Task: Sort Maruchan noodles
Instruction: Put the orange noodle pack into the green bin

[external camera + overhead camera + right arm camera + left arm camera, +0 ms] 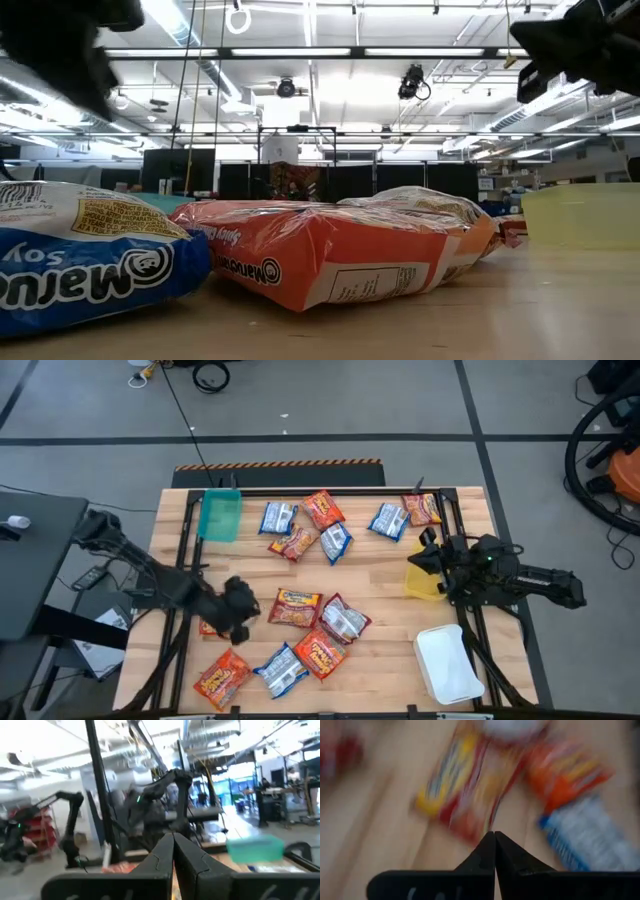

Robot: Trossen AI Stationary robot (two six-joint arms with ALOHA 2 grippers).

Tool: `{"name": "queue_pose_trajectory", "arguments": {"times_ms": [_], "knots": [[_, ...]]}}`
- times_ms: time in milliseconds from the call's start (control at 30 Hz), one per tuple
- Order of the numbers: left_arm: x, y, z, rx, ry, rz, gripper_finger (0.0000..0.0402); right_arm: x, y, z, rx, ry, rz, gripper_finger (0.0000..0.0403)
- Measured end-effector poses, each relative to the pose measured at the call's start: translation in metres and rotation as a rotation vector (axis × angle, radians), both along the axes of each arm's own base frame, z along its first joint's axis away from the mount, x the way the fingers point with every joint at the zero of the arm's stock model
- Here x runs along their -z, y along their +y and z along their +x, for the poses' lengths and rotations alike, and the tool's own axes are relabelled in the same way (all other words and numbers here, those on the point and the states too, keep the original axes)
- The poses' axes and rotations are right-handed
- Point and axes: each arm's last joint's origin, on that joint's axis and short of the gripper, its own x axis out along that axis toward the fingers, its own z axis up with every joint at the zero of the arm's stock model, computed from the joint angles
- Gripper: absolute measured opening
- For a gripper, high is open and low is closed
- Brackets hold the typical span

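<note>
A: Maruchan noodles (296,607) lie loose all over the wooden worktop (380,575), none of them inside a bin. Where do they sit relative to the yellow bin (420,579)?

B: Taking that bin as the mark: one row lies on the far side of it, toward the teal bin (220,516), with blue-and-white packets (279,518) mixed among orange-red ones (323,509). A second group lies well to the yellow bin's left, nearer the front edge, where a silvery packet with red (345,619) touches the orange-red packets around it.

A: And the left gripper (236,610)?

B: It hangs over the worktop well left of the yellow bin, just beside that second group. Its fingers (485,852) are pressed together tip to tip, with nothing between them; the left wrist view shows blurred packets on the wood beyond them.

A: The right gripper (424,553)?

B: It is right at the yellow bin, over its far rim. Its fingers (167,851) are together too and carry nothing.

A: Anything else near the yellow bin?

B: A white bin (448,663) stands just toward the front edge from it. In the low view a blue-and-white packet (80,250) and an orange-red one (320,250) fill the foreground, with the yellow bin off to their right.
</note>
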Motion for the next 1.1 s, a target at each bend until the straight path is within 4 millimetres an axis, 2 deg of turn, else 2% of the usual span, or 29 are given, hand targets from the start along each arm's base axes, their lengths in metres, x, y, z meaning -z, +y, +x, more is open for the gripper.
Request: {"name": "queue_pose_trajectory", "arguments": {"times_ms": [133, 267, 467, 567, 700, 800, 933, 1100], "knots": [[-0.011, -0.032, 0.009, -0.120, 0.329, 0.012, 0.0002, -0.005, -0.002, -0.001, 0.077, -0.055, 0.003, 0.0017], [-0.010, -0.059, 0.016, -0.119, 0.568, 0.033, 0.0016, -0.003, 0.002, 0.000, 0.004, -0.037, -0.099, 0.0017], [0.009, -0.073, 0.009, -0.097, 0.839, 0.039, 0.0081, 0.001, 0.004, 0.005, -0.013, 0.003, -0.138, 0.0024], [0.016, -0.082, 0.003, -0.045, 0.850, 0.073, 0.0131, 0.003, 0.006, 0.007, -0.023, 0.019, -0.181, 0.0046], [0.025, -0.090, -0.008, 0.087, 0.813, 0.207, 0.0200, 0.006, 0.009, 0.010, -0.033, 0.039, -0.228, 0.0092], [0.034, -0.091, -0.019, 0.162, 0.810, 0.290, 0.0235, 0.006, 0.009, 0.012, 0.002, 0.045, -0.223, 0.0122], [0.047, -0.087, -0.030, 0.142, 0.787, 0.379, 0.0245, 0.007, 0.009, 0.013, 0.030, 0.048, -0.260, 0.0140], [0.065, -0.077, -0.034, 0.122, 0.763, 0.414, 0.0233, 0.007, 0.009, 0.013, 0.048, 0.051, -0.273, 0.0140]]}}
